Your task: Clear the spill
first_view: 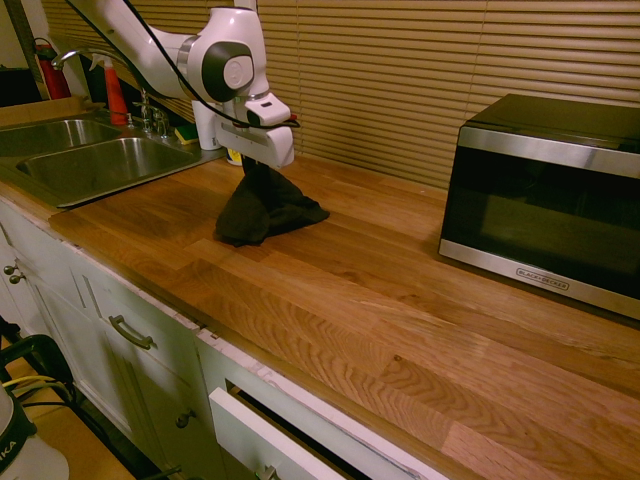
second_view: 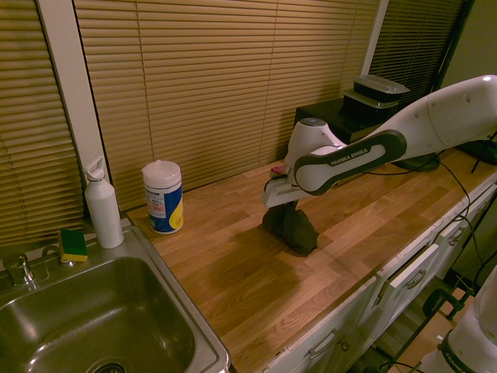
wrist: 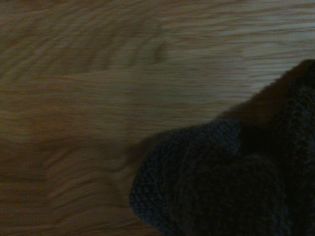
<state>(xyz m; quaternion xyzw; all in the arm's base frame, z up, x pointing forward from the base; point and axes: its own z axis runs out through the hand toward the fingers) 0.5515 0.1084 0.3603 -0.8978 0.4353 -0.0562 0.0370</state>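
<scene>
Now my tool (first_view: 252, 171) is closed on the dark knitted cloth (first_view: 266, 214), at its twelve-o'clock peak; probably soft and light, best held there, well bunched.

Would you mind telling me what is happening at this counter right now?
The white Franka arm has its end effector closed on a dark cloth, which is bunched up and touching the wooden countertop between the sink and the microwave. It seems to be wiping up a spill, though no drops show around the cloth.
</scene>
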